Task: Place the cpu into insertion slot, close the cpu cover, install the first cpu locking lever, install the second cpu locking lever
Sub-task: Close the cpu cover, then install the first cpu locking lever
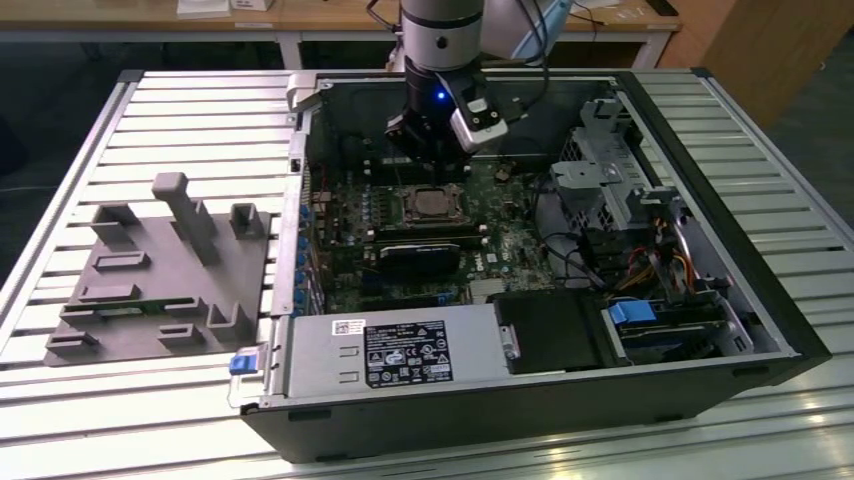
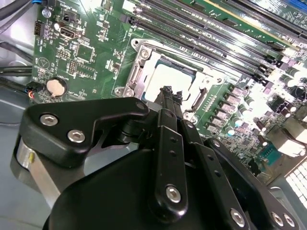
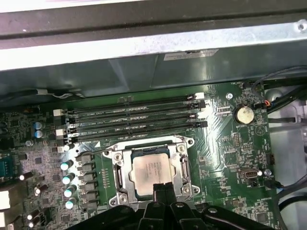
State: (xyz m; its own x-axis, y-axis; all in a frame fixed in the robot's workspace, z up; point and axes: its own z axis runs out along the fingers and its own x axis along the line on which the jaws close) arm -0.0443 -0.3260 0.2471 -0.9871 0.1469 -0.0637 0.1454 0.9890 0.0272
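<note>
The cpu (image 3: pixel 151 167) lies flat in the insertion slot (image 3: pixel 183 143), its pale metal top facing up. The silver cpu cover (image 3: pixel 121 175) lies down around it as a frame. A thin metal rod (image 3: pixel 144 145) runs along the slot's edge beside the memory slots; whether it is latched I cannot tell. My gripper (image 3: pixel 161 188) hangs just above the chip's near edge, its two black fingers pressed together with nothing between them. In the second wrist view the gripper (image 2: pixel 168 90) stands over the cpu (image 2: pixel 165 76). In the exterior view the gripper (image 1: pixel 424 172) is inside the open case above the cpu (image 1: pixel 431 203).
Long black memory slots (image 3: pixel 134 120) run beside the socket, with a coin battery (image 3: pixel 243 114) near them. The case holds a drive cage (image 1: pixel 601 170), cables and a power supply (image 1: pixel 387 350). A grey fixture plate (image 1: pixel 160 270) lies on the slatted table at the exterior view's left.
</note>
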